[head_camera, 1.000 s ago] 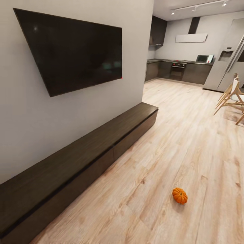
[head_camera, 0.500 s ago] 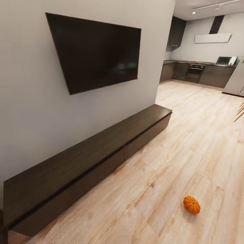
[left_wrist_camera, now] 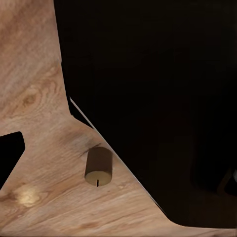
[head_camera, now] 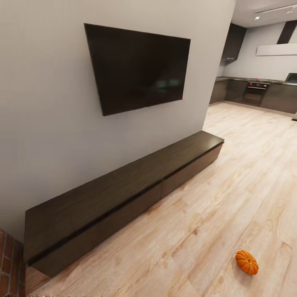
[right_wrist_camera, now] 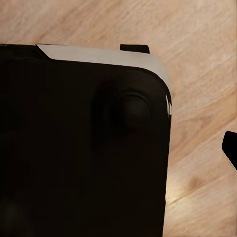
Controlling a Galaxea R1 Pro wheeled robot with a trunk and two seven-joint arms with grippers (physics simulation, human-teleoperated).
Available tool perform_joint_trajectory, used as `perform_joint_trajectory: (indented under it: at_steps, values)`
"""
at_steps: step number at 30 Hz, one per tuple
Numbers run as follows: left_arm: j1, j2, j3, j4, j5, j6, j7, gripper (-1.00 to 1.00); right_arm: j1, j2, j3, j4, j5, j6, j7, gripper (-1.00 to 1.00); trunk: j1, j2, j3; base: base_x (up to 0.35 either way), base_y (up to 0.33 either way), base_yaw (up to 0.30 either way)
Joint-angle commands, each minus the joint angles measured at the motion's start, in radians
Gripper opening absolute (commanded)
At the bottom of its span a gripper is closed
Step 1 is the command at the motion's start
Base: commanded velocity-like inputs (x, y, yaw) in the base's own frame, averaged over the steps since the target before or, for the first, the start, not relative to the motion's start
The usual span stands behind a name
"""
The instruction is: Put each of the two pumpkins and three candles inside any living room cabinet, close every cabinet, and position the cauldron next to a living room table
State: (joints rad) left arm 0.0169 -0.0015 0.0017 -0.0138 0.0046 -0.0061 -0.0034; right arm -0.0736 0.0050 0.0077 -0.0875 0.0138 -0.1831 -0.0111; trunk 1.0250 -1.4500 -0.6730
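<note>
**Cabinet ahead, one pumpkin and one candle on the floor**

Your head camera looks down along the grey wall [head_camera: 49, 123]. The cabinet [head_camera: 123, 185] runs against that wall, long and low, its dark top bare and its plain fronts flush and shut as far as you can see. Above it hangs the black TV [head_camera: 140, 68]. A strip of red brick [head_camera: 8, 264] shows just past the cabinet's near end.

One pumpkin [head_camera: 247, 262] lies on the wood floor [head_camera: 231, 185], well apart from the cabinet and sitting upright. The kitchen [head_camera: 255, 88] with its dark units sits far off beyond the cabinet's far end.

Neither arm reaches into your head view, so both are held low and close to the body. Your left wrist camera points down at the floor: a candle [left_wrist_camera: 99, 166] stands there, its wick towards the camera, just beside the edge of a large dark body part [left_wrist_camera: 158, 98] of the robot. A dark tip [left_wrist_camera: 10, 153] at the frame's edge may be a finger of the left pincer; you cannot tell how wide it stands.

Your right wrist camera also looks down, onto the robot's black base [right_wrist_camera: 84, 148] with a pale rim and floor beyond. A small dark tip [right_wrist_camera: 230, 148] pokes in at the edge; the right pincer's opening cannot be judged either.
</note>
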Motion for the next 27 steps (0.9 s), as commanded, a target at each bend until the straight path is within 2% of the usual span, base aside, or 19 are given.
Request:
perform_joint_trajectory:
  at_steps: [1,27]
  values:
    - [0.000,0.000,0.000,0.000,0.000,0.000,0.000,1.00,0.000,0.001,0.000,0.001,0.000,0.000,0.000,1.00,0.000,0.000,0.001,0.000,0.000,0.208]
    - [0.000,-0.001,0.000,-0.001,0.000,0.000,0.000,1.00,0.000,-0.005,0.000,0.000,-0.002,0.000,-0.003,1.00,0.000,0.000,0.023,0.000,0.000,0.243]
